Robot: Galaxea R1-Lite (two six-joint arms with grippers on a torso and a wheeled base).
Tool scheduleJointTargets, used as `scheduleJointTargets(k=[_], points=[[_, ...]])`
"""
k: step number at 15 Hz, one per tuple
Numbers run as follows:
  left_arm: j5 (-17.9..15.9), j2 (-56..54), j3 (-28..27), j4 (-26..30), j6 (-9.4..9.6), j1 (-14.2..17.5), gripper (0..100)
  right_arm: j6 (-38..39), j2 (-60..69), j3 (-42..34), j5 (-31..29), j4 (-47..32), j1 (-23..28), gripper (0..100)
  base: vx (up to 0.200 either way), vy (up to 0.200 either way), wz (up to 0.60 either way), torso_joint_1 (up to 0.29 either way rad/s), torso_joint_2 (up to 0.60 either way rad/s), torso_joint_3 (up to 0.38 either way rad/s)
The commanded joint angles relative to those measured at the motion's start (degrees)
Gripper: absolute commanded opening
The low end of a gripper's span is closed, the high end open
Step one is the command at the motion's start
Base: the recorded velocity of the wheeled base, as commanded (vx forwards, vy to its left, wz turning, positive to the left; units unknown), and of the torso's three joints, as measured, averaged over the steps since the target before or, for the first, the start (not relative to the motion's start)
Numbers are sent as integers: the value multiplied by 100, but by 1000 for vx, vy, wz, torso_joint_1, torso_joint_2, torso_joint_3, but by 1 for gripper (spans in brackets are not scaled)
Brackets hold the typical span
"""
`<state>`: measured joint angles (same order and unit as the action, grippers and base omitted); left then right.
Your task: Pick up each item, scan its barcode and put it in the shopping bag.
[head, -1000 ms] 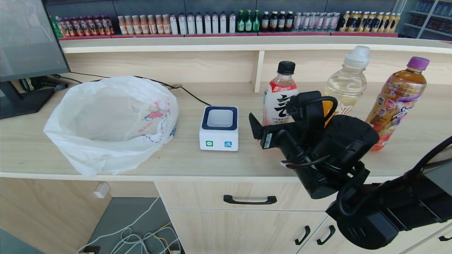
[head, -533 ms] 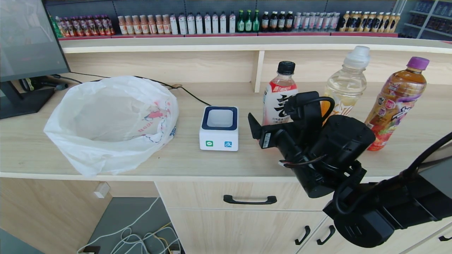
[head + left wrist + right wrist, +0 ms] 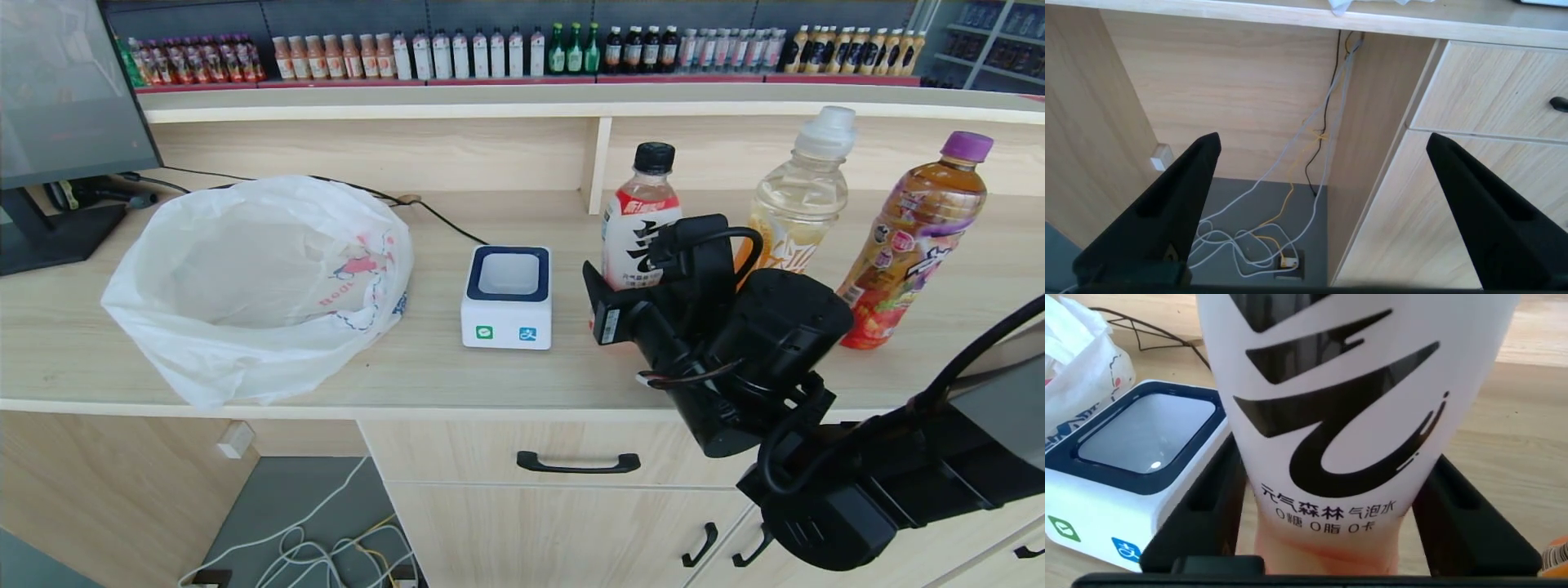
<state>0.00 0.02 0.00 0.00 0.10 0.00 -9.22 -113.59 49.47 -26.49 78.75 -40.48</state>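
The left tool (image 3: 1323, 140) hangs released, fingers wide apart, below the worktop (image 3: 408, 376) edge, over floor cables (image 3: 1257, 237). On the worktop the white bag (image 3: 261, 278) sits open at the left, with the scanner (image 3: 506, 298) near it. Just right of the scanner, the right tool (image 3: 1327, 510) is clenched on the black-capped bottle (image 3: 639, 220), which leans slightly, its base hidden; a clear bottle (image 3: 804, 196) and a purple-capped bottle (image 3: 914, 237) stand farther right.

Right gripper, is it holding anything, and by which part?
Yes: the right gripper holds the black-capped bottle by its lower body, one finger on each side. The left gripper is open, holding nothing.
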Motion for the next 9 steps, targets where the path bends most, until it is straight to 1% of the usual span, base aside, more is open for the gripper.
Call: scheduleJointTargets(k=[1,3,9], points=[[0,-2,0,0,-1,0,100,-1,4,-7,4,26,-3,0,0,0,0,0,0,0],[0,-2,0,0,-1,0,100,8,30,-34,4,44,-12,0,0,0,0,0,0,0],[0,-2,0,0,-1,0,100,8,285,-87,-40,211,-293,0,0,0,0,0,0,0]])
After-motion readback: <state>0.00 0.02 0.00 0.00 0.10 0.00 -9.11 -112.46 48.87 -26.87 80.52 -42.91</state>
